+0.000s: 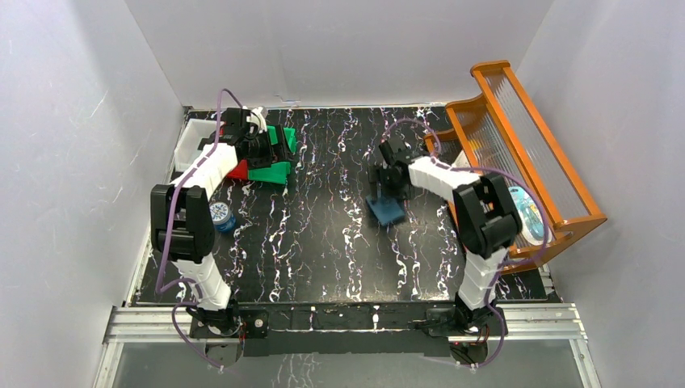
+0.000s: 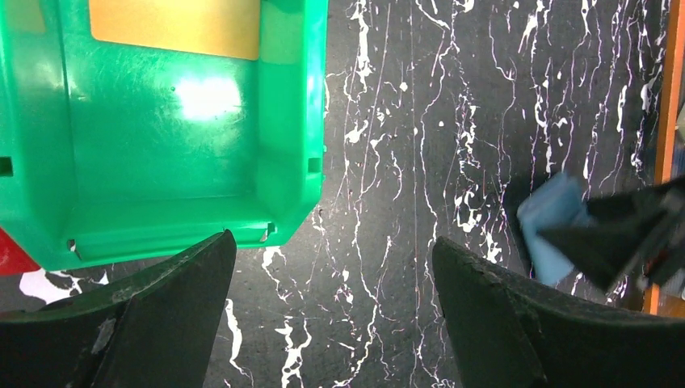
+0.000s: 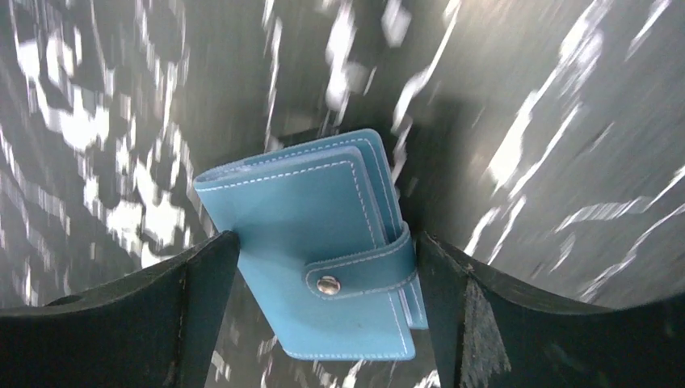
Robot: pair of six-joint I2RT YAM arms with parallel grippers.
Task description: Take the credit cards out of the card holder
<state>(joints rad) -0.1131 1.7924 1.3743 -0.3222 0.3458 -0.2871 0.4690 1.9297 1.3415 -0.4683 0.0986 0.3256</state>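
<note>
We find the snapped wallet [image 3: 299, 218] between the wide fingers of the right gripper [image 3: 327, 242], long axis roughly along them; it is held. Left gripper [image 2: 333, 240] wide, well apart.

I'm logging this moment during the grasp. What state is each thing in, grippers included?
card holder: closed, snap tab fastened, held in the right gripper.
credit cards: none in view.
right gripper: gripping, one finger either side of the card holder.
left gripper: open, nothing between the fingers, beside the green bin.
</note>
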